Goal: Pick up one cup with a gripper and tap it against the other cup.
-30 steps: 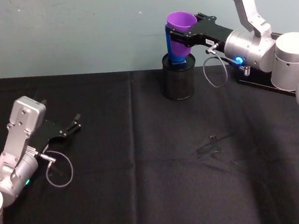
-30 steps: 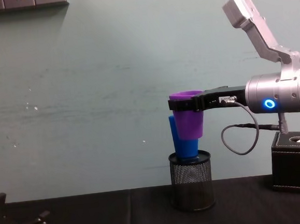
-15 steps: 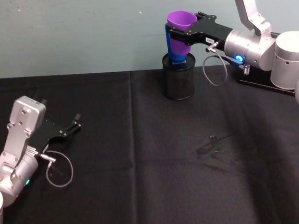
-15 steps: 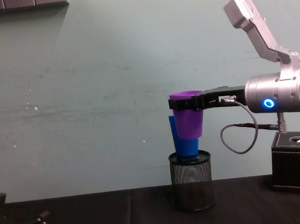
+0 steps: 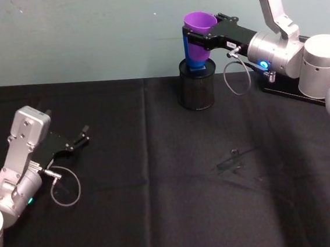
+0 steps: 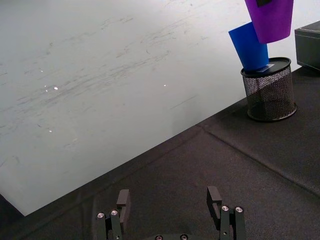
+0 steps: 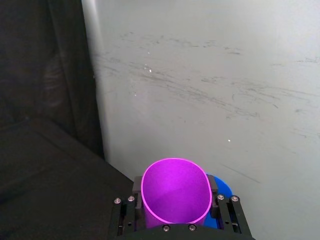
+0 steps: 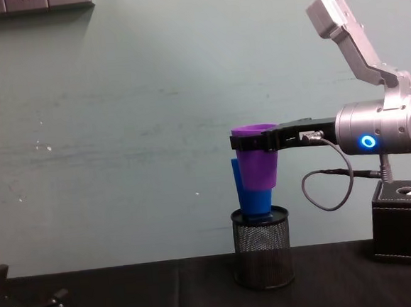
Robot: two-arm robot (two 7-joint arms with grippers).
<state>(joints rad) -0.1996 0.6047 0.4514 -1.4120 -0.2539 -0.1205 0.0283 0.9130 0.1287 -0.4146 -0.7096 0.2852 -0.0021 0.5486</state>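
Observation:
My right gripper [image 5: 199,37] [image 8: 249,142] [image 7: 175,197] is shut on the purple cup [image 5: 199,32] [image 8: 256,158] [image 7: 175,192] just below its rolled rim, holding it upright in the air. The blue cup [image 5: 190,55] [image 8: 252,198] [image 6: 250,46] stands upright on top of a black mesh cylinder [image 5: 197,85] [image 8: 262,246] at the back of the table. The purple cup [image 6: 270,19] overlaps the blue cup's upper side and looks to be against it. My left gripper [image 5: 80,137] [image 6: 171,204] is held open above the table at the left, far from both cups.
A black cloth covers the table [image 5: 158,176]. A black box [image 8: 405,223] stands at the back right under my right arm. A small clear object [image 5: 233,159] lies right of centre. A pale wall [image 8: 118,132] rises just behind the mesh cylinder.

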